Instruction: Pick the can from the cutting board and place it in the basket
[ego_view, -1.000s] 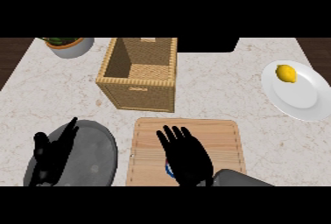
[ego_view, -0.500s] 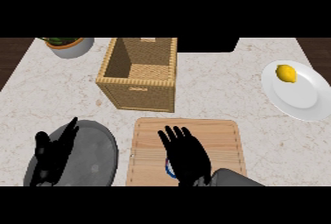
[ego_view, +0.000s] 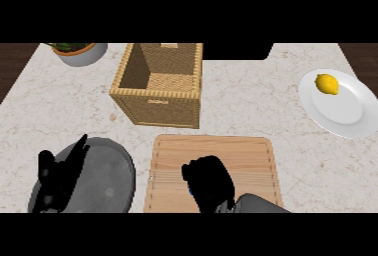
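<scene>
The can is almost hidden from you: only a small blue edge shows at the left side of your right hand, on the near part of the cutting board. What has changed is the hand itself. Half a second ago its fingers were spread flat and pointing away over the board; now they are curled down and bunched together, so the hand looks short and round. I judge that the fingers are closing around the can, and that the grasp is just being made, but the can has not left the board yet. For the task this means the lift is the next step, and after it a move forward and a little to the left. The basket stands just beyond the far edge of the board, open at the top, with nothing seen between it and the can, but its near wall is tall, so you must raise the can well above the rim before you go over it. Your left hand rests over a grey round plate beside the board, fingers relaxed and straight. A white plate with a lemon lies far to the right, and a plant pot sits at the far left corner; both are well apart from your path.
</scene>
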